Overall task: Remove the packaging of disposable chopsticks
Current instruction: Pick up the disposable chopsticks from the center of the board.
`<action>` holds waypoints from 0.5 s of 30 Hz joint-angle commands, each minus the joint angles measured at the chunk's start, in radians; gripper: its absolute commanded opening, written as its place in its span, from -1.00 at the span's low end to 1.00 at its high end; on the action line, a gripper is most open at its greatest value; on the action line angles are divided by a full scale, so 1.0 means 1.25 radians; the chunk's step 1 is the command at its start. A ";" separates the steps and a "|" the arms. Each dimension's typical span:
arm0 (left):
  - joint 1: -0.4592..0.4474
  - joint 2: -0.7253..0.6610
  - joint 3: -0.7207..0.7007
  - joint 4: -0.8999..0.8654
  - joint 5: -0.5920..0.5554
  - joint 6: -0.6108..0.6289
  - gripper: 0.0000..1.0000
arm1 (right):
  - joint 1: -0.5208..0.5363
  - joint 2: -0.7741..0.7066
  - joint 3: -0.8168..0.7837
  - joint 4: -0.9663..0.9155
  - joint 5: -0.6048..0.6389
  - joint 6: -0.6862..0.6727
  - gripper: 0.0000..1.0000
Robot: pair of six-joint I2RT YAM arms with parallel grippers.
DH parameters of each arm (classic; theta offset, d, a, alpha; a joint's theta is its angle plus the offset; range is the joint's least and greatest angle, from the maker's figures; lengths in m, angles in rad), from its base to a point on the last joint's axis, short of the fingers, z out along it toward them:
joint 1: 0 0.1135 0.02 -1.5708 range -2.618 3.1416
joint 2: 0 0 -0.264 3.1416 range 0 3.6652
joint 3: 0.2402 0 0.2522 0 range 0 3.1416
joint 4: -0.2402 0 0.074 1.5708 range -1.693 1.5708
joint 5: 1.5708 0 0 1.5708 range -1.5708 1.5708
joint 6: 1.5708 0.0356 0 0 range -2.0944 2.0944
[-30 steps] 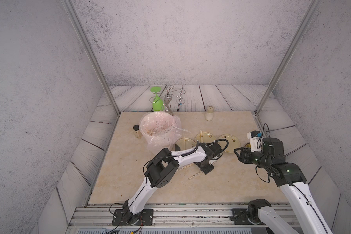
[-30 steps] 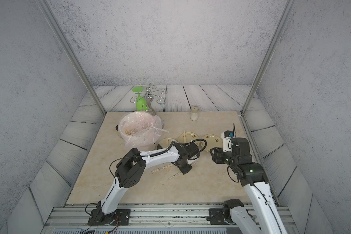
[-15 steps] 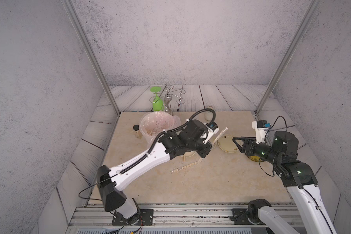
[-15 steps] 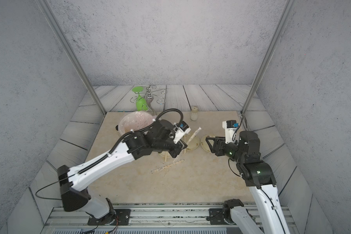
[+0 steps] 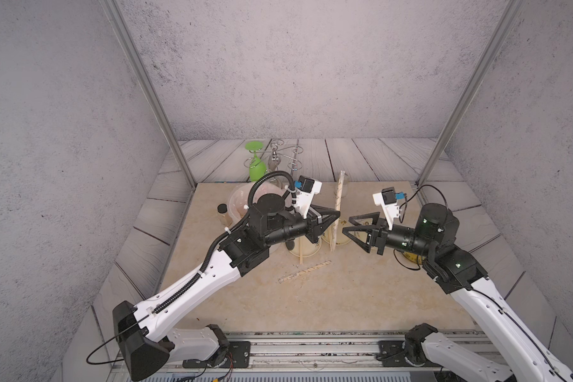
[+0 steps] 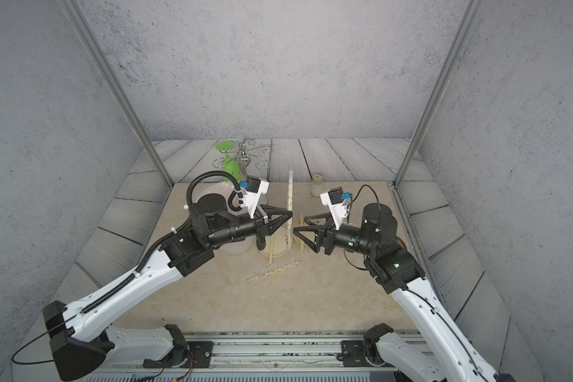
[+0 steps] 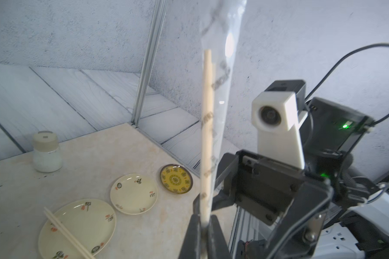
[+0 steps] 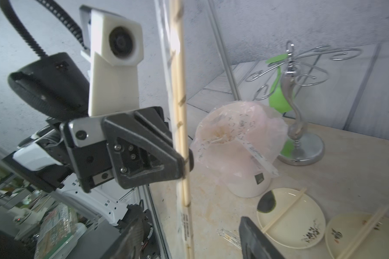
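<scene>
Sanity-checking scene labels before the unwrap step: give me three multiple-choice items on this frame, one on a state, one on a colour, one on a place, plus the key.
1. The left gripper has its jaws:
A. open and empty
B. shut on an upright sleeved pair of chopsticks
C. shut on a spoon

2. The glass hanging on the wire rack is:
A. blue
B. green
C. red

3. The other sleeved pair is:
A. flat on the tabletop
B. hanging on the wire rack
C. upright in the left gripper

Key:
1 B, both wrist views show the jaws closed on the sleeve.
2 B, it is bright green in both top views.
3 A, it lies slantwise on the tabletop with nothing holding it.
</scene>
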 commanded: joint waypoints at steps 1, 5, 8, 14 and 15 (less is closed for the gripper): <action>0.006 -0.040 -0.029 0.170 0.061 -0.067 -1.00 | 0.039 0.020 0.004 0.072 -0.034 -0.013 0.37; 0.005 -0.056 -0.040 0.212 0.080 -0.098 -1.00 | 0.073 0.032 -0.001 0.079 -0.031 -0.030 0.20; 0.006 -0.068 -0.046 0.216 0.065 -0.100 -1.00 | 0.078 0.028 -0.004 0.089 -0.036 -0.040 -0.16; 0.006 -0.076 -0.057 0.235 0.060 -0.116 -1.00 | 0.079 0.045 -0.010 0.136 -0.100 -0.017 -0.28; 0.005 -0.075 -0.060 0.246 0.067 -0.121 -1.00 | 0.079 0.051 -0.009 0.156 -0.119 0.002 -0.31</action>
